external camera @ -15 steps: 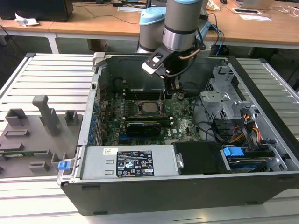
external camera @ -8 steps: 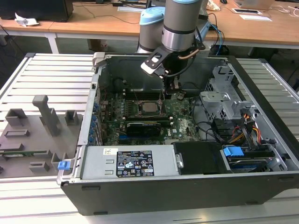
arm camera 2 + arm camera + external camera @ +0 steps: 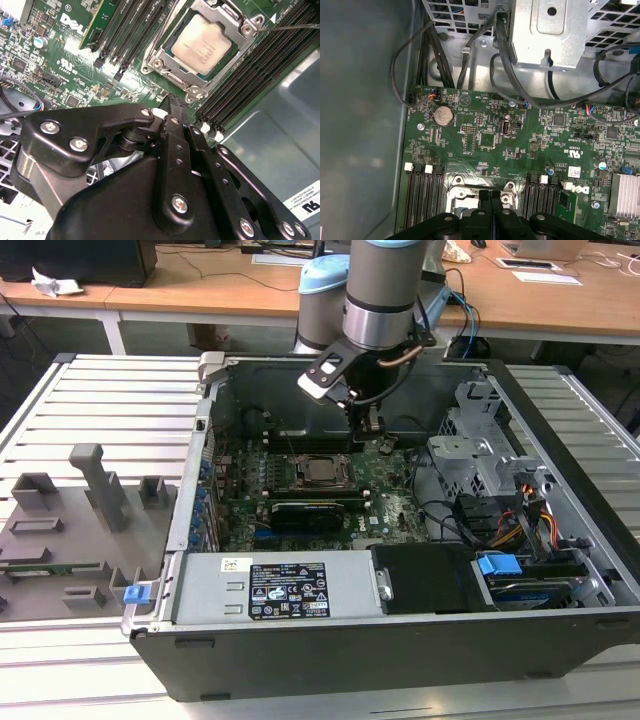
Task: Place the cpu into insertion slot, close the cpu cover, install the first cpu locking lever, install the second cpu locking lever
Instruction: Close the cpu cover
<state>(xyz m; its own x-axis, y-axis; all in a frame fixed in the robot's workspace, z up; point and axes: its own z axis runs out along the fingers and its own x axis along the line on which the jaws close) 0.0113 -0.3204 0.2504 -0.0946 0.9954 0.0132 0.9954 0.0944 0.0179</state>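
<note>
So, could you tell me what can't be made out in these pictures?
First wrist view: the gripper hides most of the cover.
Second wrist view: a lever runs off the edge, its end cut off.
Exterior view: levers beside the cpu are too small to tell whether latched.

you'll see the cpu lying within the cover on the board, gripper above, to the exterior view's right.
</note>
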